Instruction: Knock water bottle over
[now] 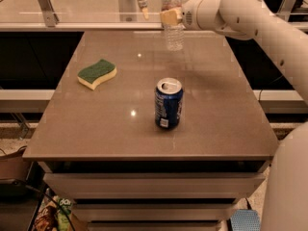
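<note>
At the table's (216, 119) far edge, the gripper (169, 17) touches the upright bottle (173, 35); its opening I cannot tell. The can's (168, 104) writing is unreadable.

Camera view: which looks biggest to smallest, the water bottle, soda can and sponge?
1. water bottle: tallest, though farthest away; the gripper covers its middle.
2. soda can: shorter but wider and nearer, so nearly a tie.
3. sponge: smallest.

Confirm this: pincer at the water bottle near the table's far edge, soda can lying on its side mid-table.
Not the can: in the camera view the soda can stands upright. The rest holds: the pincer is at the water bottle near the table's far edge.
</note>
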You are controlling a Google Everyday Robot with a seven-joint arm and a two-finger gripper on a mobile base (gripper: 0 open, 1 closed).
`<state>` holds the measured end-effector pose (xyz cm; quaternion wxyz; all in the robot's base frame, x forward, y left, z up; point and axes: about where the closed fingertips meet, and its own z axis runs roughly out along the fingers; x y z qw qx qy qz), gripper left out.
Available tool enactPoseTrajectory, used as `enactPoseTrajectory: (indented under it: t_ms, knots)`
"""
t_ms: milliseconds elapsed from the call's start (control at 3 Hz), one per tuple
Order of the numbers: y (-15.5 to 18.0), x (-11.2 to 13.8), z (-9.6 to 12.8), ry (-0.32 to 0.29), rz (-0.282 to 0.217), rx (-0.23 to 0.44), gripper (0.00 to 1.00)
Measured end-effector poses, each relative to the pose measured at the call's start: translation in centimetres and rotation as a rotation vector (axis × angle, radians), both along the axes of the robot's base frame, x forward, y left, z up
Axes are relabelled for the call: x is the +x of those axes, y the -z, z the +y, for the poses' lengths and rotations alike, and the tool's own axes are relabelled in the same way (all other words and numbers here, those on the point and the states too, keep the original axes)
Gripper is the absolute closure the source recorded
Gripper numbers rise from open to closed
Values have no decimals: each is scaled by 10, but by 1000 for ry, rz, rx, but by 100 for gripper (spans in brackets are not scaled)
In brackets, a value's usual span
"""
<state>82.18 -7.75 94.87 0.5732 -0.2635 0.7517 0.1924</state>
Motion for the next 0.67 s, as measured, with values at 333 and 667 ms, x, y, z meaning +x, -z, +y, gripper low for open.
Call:
enactPoseTrajectory:
  t_ms: [333,667]
  knots:
    - [-7,-4,-21,44,47,-66,100]
    - [-9,-5,-38,70,106,-141,100]
